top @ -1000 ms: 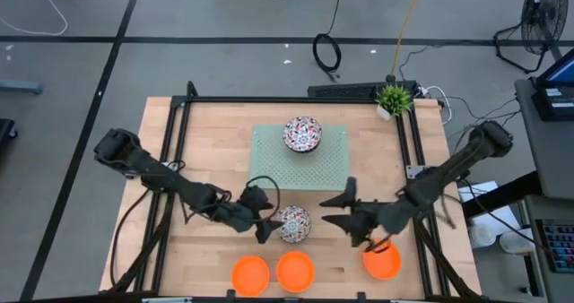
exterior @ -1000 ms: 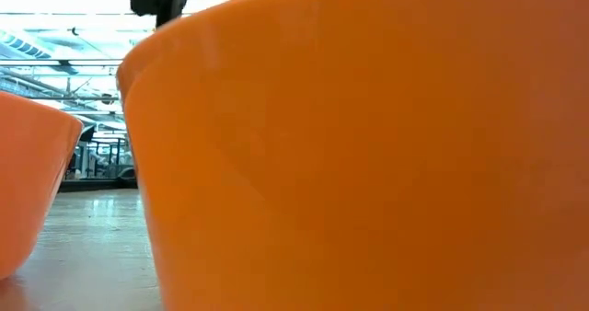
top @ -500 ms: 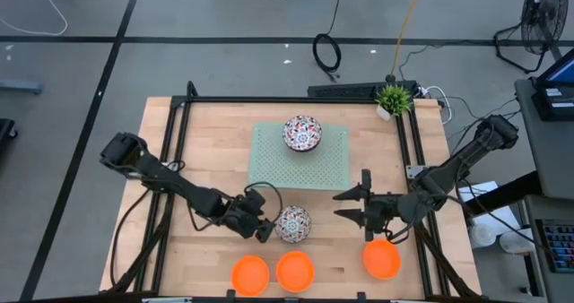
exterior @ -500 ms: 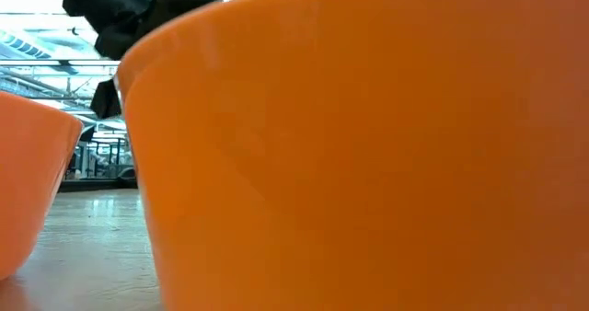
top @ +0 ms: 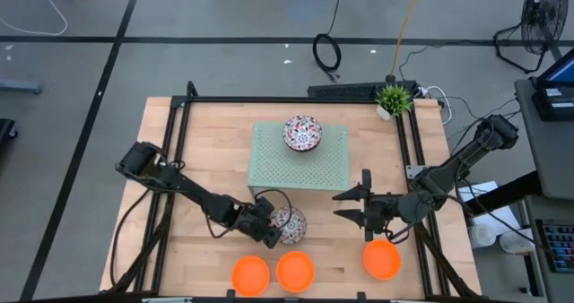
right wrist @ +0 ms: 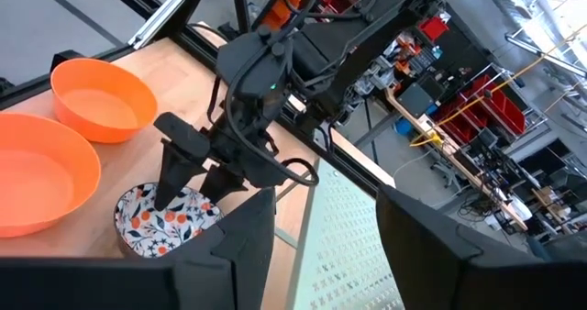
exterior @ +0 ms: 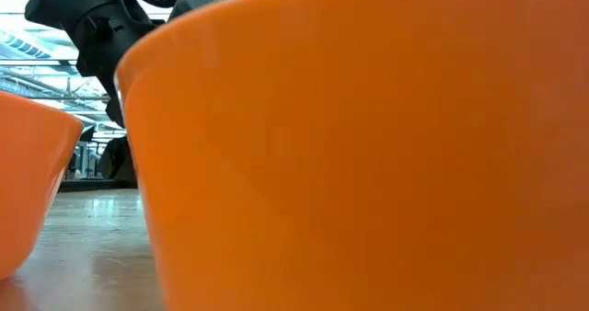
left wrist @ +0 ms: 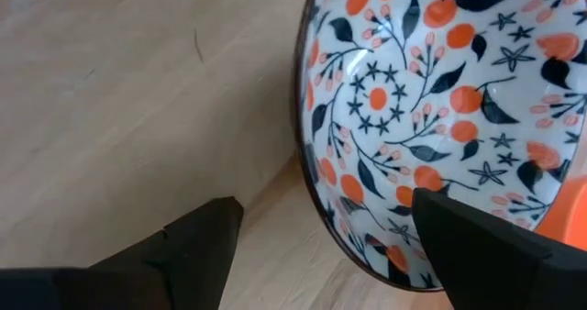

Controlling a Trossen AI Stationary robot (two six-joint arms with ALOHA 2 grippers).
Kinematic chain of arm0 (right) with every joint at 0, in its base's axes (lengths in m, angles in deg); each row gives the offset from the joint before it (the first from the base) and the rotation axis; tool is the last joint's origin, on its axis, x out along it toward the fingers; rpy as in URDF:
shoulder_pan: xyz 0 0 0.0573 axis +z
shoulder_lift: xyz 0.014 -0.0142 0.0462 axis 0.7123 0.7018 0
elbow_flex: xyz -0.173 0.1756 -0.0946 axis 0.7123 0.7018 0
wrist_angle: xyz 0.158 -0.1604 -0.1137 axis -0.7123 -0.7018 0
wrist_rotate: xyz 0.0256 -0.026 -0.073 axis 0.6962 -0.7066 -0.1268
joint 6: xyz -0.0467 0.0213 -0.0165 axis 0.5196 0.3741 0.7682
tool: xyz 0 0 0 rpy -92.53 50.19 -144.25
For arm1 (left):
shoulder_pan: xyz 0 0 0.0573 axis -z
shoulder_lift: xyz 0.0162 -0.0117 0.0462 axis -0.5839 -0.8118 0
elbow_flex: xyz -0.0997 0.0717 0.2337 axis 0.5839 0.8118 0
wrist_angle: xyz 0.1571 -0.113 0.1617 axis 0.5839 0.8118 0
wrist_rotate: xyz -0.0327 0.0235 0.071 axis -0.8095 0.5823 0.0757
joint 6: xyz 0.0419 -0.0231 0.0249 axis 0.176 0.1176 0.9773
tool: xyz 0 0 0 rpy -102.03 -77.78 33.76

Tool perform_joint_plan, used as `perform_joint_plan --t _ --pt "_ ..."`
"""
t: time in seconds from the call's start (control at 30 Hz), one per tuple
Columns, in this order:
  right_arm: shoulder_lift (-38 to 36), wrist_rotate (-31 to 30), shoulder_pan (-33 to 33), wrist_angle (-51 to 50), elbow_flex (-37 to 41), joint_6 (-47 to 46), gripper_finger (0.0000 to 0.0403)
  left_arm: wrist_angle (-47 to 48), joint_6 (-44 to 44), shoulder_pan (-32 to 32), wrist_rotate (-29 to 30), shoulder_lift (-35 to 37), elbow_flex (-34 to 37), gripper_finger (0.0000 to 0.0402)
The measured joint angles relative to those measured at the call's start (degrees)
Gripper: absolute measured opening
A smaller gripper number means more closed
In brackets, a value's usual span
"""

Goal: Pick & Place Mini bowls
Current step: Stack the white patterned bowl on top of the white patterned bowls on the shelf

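The left gripper was down at the front middle of the worktop, its jaws spread wide across the near rim of a floral mini bowl. In the left wrist view the two dark fingers stood apart, one on the bare wood outside the bowl and the other over its patterned inside; whether either finger touched the rim could not be told. The right wrist view showed the same: the left gripper stood over the floral bowl with its fingers spread.

The right gripper hung to the right of that bowl and apart from it, jaws open with nothing between them, just behind an orange mini bowl near the front right of the worktop. Two more orange mini bowls sat side by side along the front edge, one to the left and one just beside it, both in front of the floral bowl. The low view was almost filled by the wall of one orange bowl, with another at its edge and a dark arm above.

A second floral mini bowl sat on the pale green perforated rack toward the back of the worktop. A small green plant stood at the back right corner.
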Motion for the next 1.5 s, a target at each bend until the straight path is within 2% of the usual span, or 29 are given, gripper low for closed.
perform_joint_plan --t 0.33,0.47,0.73,1.0,1.03,1.17,1.37,1.5 --pt "-0.02 0.02 0.0 -0.24 0.0 -0.25 0.018 -0.96 1.95 -0.65 -0.68 -0.11 0.0 0.0302" --pt "-0.02 0.01 0.0 -0.22 0.0 -0.24 0.018 -0.98 2.06 -1.42 -2.89 -0.11 0.0 0.0275" --pt "-0.02 0.02 0.0 -0.22 0.0 -0.39 0.018 -0.24 1.61 -1.62 -9.49 -0.13 0.0 0.0161" --pt "-0.02 0.01 0.0 -0.22 -0.02 -0.39 0.018 -2.66 7.58 -1.64 -9.1 0.11 0.0 0.0022" --pt "-0.02 0.01 -0.02 -0.22 -0.02 -0.39 0.018 -2.66 7.32 -1.64 -8.55 0.16 -0.01 0.0015" --pt "-0.02 0.0 -0.02 -0.2 -0.02 -0.39 0.018 -1.64 9.48 -1.53 -6.48 2.1 0.13 0.0018" --pt "0.0 0.0 -0.02 -0.22 -0.04 -0.39 0.018 2.37 12.91 -1.6 1.66 8.52 0.11 0.0012" --pt "0.0 0.0 -0.02 -0.22 -0.04 -0.39 0.018 1.37 21.82 -1.56 6.2 13.44 0.11 0.0012"
